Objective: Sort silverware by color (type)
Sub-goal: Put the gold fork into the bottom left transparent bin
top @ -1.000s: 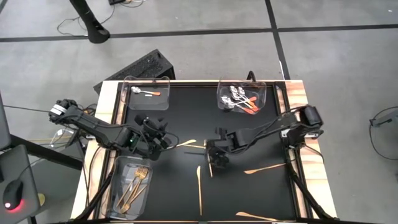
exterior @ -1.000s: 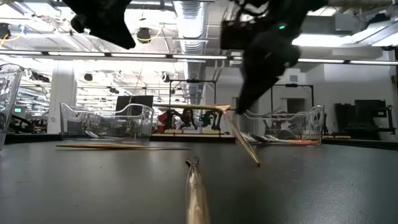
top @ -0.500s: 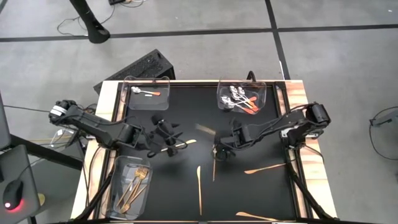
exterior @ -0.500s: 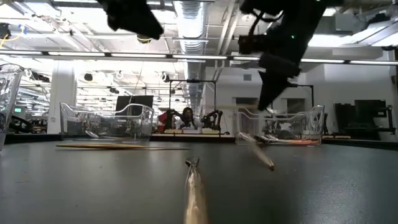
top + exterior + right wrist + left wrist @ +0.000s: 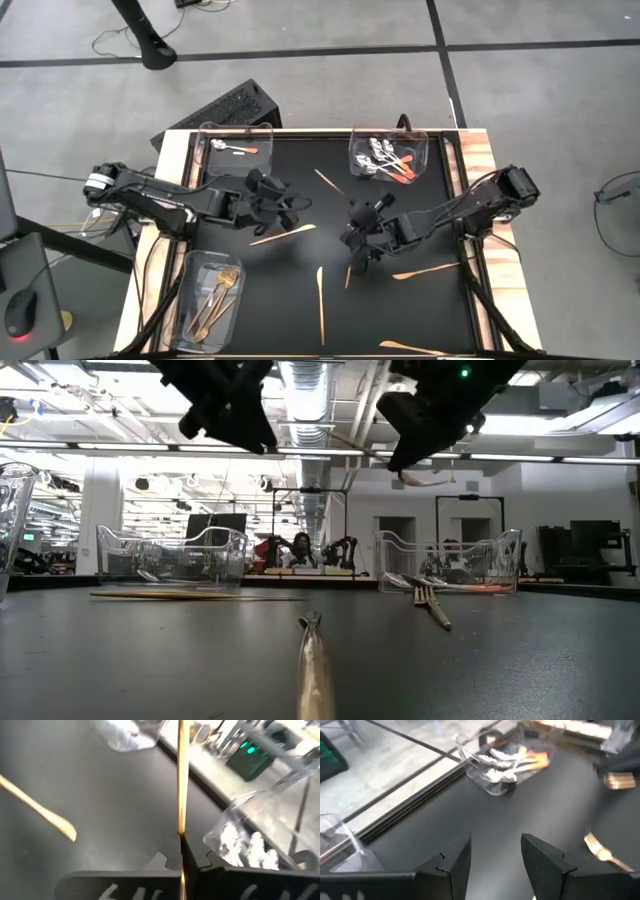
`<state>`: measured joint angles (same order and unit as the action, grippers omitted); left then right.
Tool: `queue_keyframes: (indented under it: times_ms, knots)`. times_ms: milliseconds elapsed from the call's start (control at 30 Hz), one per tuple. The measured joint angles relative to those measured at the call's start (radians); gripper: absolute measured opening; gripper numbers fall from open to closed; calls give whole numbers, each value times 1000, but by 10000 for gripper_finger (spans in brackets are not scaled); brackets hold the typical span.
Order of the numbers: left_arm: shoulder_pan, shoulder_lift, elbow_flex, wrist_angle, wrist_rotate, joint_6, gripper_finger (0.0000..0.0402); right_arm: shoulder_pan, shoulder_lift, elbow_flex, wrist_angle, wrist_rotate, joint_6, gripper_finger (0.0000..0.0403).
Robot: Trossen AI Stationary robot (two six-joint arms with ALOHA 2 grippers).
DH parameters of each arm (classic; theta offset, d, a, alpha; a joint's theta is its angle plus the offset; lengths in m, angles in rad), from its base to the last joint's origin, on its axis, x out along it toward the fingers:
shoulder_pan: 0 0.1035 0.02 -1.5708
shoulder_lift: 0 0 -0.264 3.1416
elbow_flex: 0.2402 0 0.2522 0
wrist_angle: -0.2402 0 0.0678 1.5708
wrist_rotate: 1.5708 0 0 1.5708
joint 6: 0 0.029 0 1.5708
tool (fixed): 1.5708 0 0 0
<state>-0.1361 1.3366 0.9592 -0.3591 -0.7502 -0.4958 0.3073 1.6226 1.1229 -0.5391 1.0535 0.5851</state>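
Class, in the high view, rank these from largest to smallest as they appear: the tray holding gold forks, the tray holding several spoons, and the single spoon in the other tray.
1. Fork tray, largest.
2. Spoon tray, somewhat smaller.
3. Single spoon, far the smallest.

A lab or workshop hall: bare ceiling ducts (image 5: 310,380) and strip lights (image 5: 90,447) run over an open floor, other robot rigs (image 5: 340,550) stand behind the table (image 5: 150,660), and cables (image 5: 120,40) trail across grey concrete.
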Motion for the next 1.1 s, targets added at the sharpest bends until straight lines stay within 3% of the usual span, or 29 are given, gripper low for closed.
queue_keyframes:
  times_ms: [100,233,300,433,567,1100]
  knots:
    - [8,17,0,28,24,57,156,27,0,0,31,114,31,7]
    - [7,60,0,241,57,181,156,63,0,0,155,279,34,10]
    - [4,78,0,382,106,253,156,75,0,0,215,312,-3,12]
    - [-1,106,0,597,192,357,156,98,1,0,338,314,-117,13]
    - [2,106,0,701,265,383,156,117,1,0,417,313,-196,14]
    - [34,106,0,822,274,425,154,117,2,0,656,246,-461,15]
